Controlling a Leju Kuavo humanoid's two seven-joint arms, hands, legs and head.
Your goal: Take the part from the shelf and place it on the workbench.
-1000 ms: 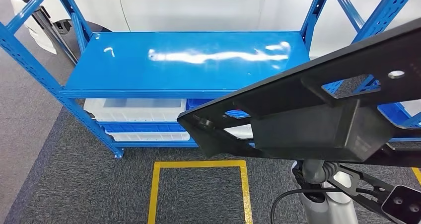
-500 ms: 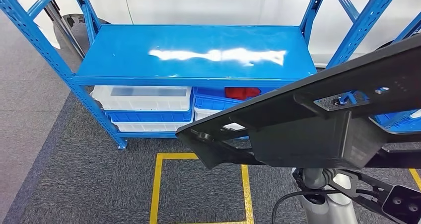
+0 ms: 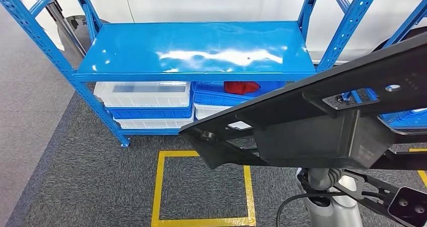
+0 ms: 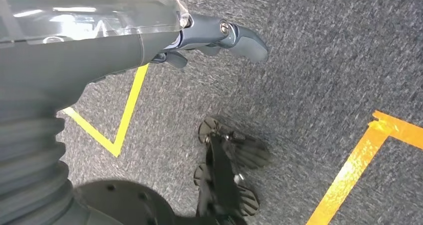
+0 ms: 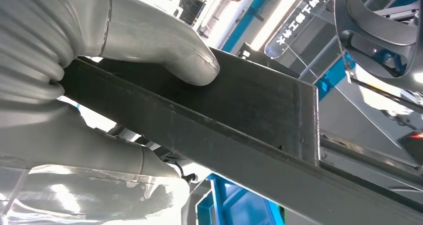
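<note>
I have the part, a long black panel with cut-out windows and a boxy block on its underside, up in the air in front of the blue shelf. In the head view it runs across the right half of the picture, its pointed end hanging over the grey carpet just above the yellow square taped on the floor, its other end running off the right edge. It touches neither the shelf nor the floor.

My right hand is gripping it. In the right wrist view the thick grey thumb presses flat on one face of the black part, and the rest of the hand wraps round the opposite face, so the panel's edge sits clamped between them close to the wrist.

My left hand hangs low over the carpet holding nothing; its dark fingers are stretched out, not curled in.

The shelf's top board is bare and glossy. On the level beneath it sit white bins and blue bins, one blue bin holding something red. Behind the shelf stands a white car.
</note>
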